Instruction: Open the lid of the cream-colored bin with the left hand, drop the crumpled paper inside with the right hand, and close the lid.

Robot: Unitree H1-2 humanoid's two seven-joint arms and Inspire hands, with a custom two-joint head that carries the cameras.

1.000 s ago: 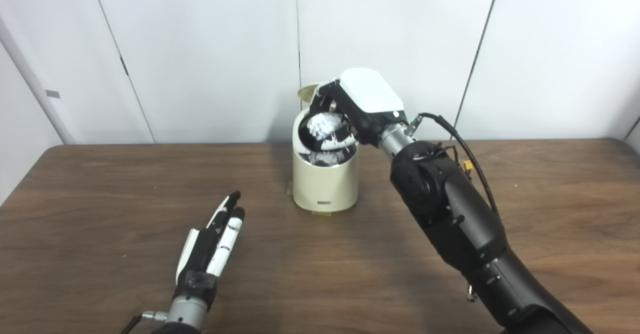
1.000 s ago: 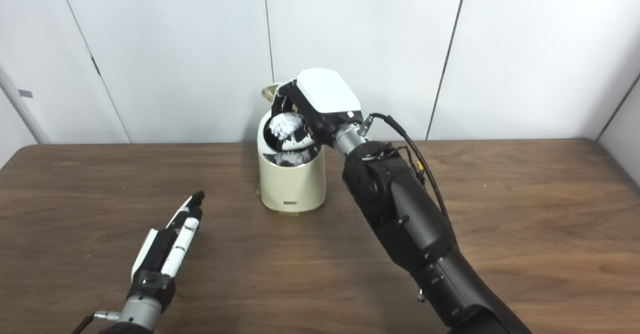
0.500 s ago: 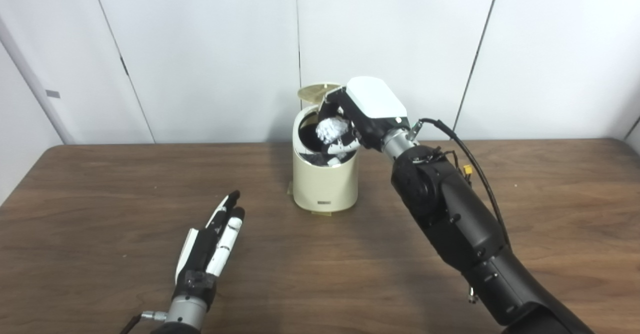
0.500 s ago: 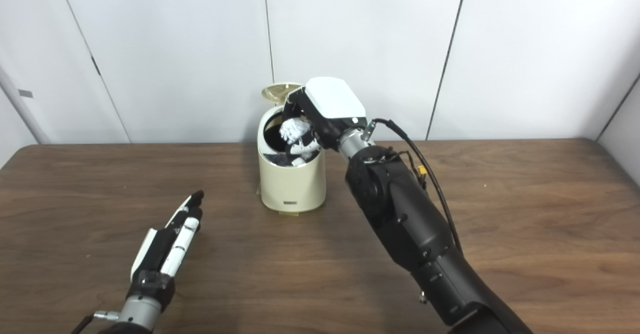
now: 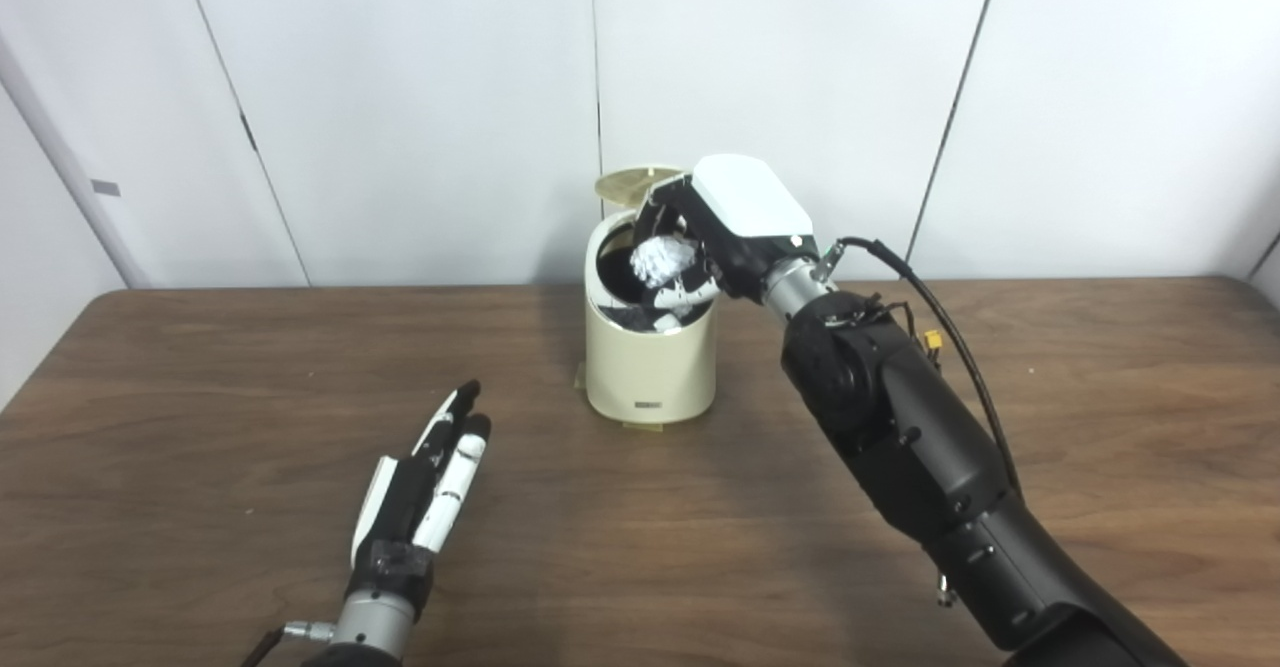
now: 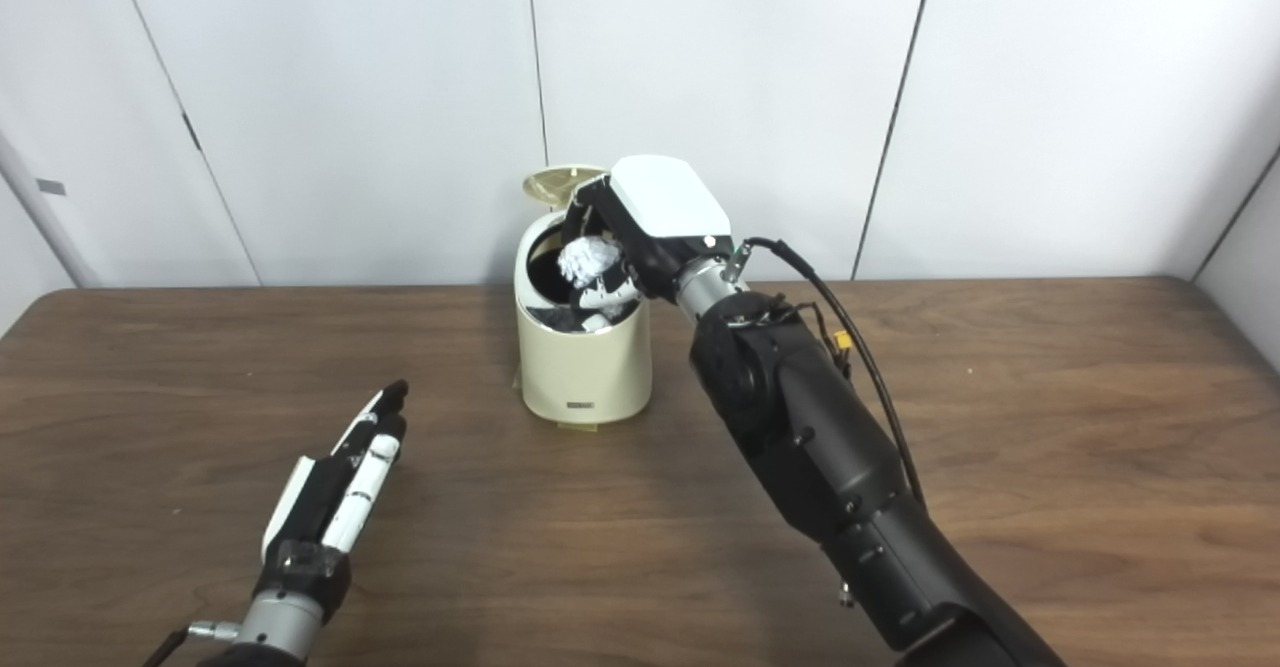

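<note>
The cream-colored bin (image 5: 650, 367) stands on the brown table at the back middle, its round lid (image 5: 630, 183) flipped up behind the opening. My right hand (image 5: 720, 227) is over the bin's mouth, shut on the white crumpled paper (image 5: 660, 259), which sits just inside the rim. My left hand (image 5: 425, 492) is open and empty, fingers straight, low over the table to the front left, well apart from the bin. The scene reads the same in the right eye view, with the bin (image 6: 585, 372) and the right hand (image 6: 645, 222).
The brown wooden table (image 5: 200, 387) spreads left and right of the bin. White wall panels stand close behind it. My right forearm (image 5: 900, 427) with a black cable crosses the table's right half.
My right hand with the paper sank slightly deeper in the bin's opening, uncovering the raised lid behind it. In the last half second it stayed almost still. The left hand has not moved.
</note>
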